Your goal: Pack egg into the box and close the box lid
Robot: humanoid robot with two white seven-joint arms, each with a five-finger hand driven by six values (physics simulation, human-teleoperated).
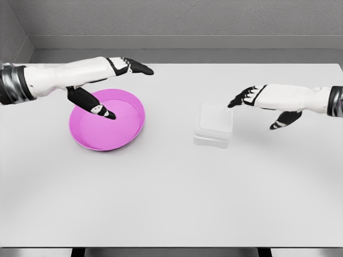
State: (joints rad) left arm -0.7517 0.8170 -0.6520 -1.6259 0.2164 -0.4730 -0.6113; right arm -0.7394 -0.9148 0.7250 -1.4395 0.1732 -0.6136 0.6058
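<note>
Right hand [252,97] hangs with fingers stretched flat and nothing in them, fingertips [233,104] just over the far right corner of the clear square plastic box [213,126]. It's plainly the nearer hand; the box lies just inward and toward us from it, lid seemingly down already. Across the white table [171,203], the left hand [115,80] reaches out flat and empty above the shallow round pink bowl [107,127], thumb dipping into it. The egg? I can't spot one anywhere, bowl or box.
</note>
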